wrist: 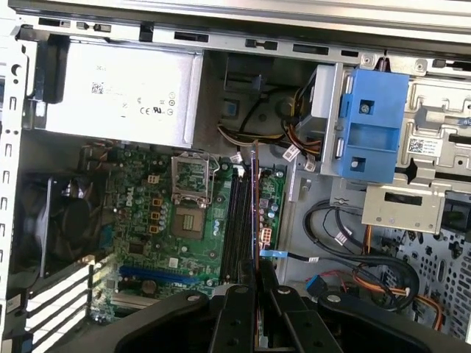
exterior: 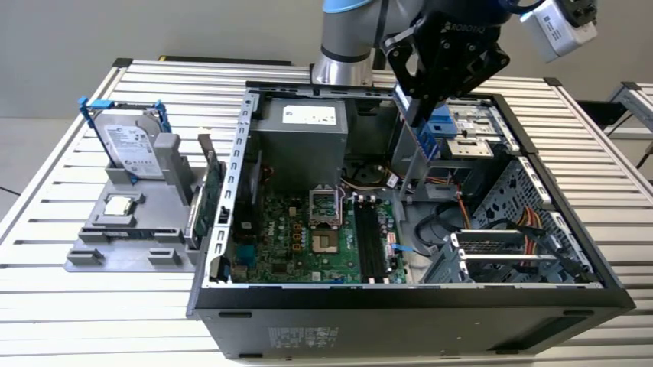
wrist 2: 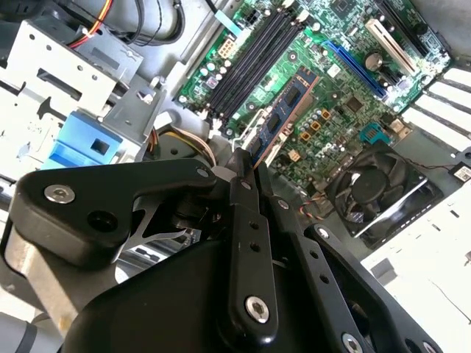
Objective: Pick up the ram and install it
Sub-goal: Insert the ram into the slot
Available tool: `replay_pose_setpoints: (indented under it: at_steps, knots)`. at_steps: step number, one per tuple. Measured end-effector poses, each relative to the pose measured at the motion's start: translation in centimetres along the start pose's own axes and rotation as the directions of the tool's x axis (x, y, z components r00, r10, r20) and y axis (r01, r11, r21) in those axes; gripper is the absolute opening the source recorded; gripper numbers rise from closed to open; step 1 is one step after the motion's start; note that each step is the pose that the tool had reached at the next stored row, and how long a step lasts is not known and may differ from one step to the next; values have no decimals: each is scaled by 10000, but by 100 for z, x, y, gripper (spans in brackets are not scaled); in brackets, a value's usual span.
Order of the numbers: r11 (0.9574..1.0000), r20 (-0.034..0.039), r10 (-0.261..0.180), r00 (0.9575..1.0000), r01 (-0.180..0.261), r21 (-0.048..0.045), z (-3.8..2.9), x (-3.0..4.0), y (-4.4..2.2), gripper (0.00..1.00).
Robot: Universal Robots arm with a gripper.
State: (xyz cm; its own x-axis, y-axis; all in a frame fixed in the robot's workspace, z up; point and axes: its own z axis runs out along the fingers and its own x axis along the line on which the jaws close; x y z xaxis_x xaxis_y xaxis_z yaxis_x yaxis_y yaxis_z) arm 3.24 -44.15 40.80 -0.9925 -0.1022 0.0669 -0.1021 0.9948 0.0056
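Ram gripped over the open computer case (exterior: 408,310)

The gripper (wrist 2: 246,160) was closed tight on the middle of the ram (wrist 2: 285,109), pinching it between its fingers. The stick hung over the green motherboard (wrist 2: 346,140), near the black memory slots (wrist 2: 254,55).

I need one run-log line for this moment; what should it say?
gripper: shut on ram | ram: held above motherboard, near memory slots, not seated | computer case: open
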Motion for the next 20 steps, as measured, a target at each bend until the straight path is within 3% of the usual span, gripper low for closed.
replay_pose_setpoints:
  at_steps: [7, 11, 15, 20]
  knots:
    - [10000, 5, -3, 10000, 3, -44, 24, -5, -2, 0]
    - [9997, 25, -15, 10000, 16, -236, 35, -9, -8, 0]
    - [9996, 54, -19, 10000, 21, -296, 60, -12, -10, 0]
    - [9990, 174, -29, 9998, 37, -444, 90, -15, -17, 0]
